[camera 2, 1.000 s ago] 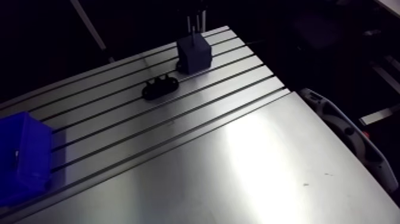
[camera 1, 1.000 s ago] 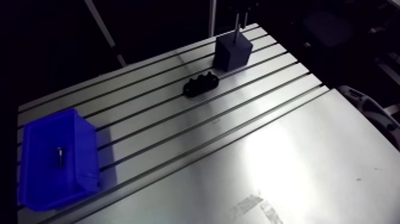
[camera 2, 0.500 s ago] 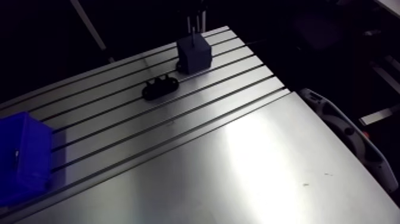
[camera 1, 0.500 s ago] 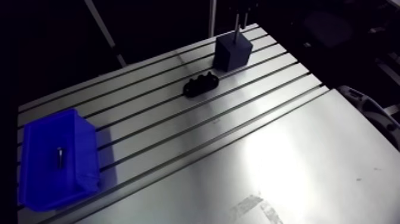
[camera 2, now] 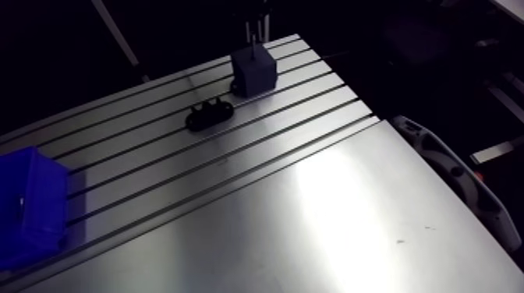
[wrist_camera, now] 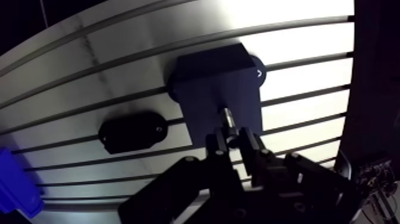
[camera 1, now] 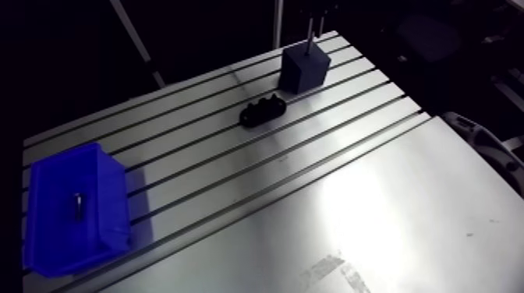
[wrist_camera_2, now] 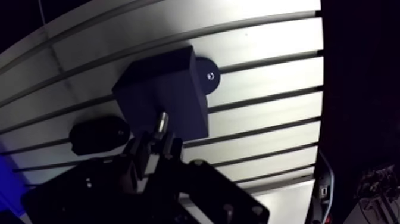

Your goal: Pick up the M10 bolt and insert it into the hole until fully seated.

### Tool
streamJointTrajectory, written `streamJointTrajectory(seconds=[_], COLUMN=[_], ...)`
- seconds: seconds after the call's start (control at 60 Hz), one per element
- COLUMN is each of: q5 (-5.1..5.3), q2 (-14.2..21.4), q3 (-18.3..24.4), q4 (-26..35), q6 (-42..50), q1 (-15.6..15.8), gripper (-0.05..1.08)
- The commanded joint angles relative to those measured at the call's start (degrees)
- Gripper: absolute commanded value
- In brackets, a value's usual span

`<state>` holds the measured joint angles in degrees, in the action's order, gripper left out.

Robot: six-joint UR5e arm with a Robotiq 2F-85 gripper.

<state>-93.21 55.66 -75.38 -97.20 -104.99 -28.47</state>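
Gripper [wrist_camera: 233, 137] pinched shut on M10 bolt [wrist_camera: 226, 118], tip right over dark block [wrist_camera: 208, 77] top, hole itself hidden. Risk imo: slight tilt, bolt jams at rim or slips in grip.

No text, label, brand, number or sign can be read in any view; the dark block [camera 1: 305, 68], the flat black part [camera 1: 262, 110], the blue bin [camera 1: 74, 206] and the table [camera 1: 374, 202] show only plain surfaces; in the wrist view the round black foot [wrist_camera: 258, 67] beside the dark block carries one small pale mark, but it is too small to tell if it is a sign or only a screw.
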Motion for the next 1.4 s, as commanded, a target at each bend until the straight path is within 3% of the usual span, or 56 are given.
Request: streamJointTrajectory(seconds=[0.017, 1.133, 1.2, 1.217, 1.233, 1.25, 1.267, 1.283, 1.3, 1.317, 1.4], q5=[0.00, 0.00, 0.00, 0.00, 0.00, 0.00, 0.00, 0.00, 0.00, 0.07, 0.16], q2=[-0.06, -0.69, -0.69, -0.69, -0.69, -0.62, -0.62, -0.61, -0.61, -0.60, -0.36], q3=[-0.07, -0.33, -0.33, -0.33, -0.33, -0.33, -0.33, -0.26, -0.26, -0.32, -0.33], q4=[-0.14, -0.23, -0.23, -0.23, -0.23, -0.23, -0.23, -0.23, -0.23, -0.30, -1.75], q6=[0.00, 0.09, 0.16, 0.32, 0.32, 0.27, 0.27, 0.26, 0.26, 0.34, 0.28], q1=[0.08, 0.00, -0.01, -0.01, -0.01, -0.01, -0.01, -0.01, -0.01, -0.01, 0.08], gripper=[1.08, 1.04, 0.91, 0.71, 0.71, 0.43, 0.43, 0.11, 0.11, 0.03, 0.00])
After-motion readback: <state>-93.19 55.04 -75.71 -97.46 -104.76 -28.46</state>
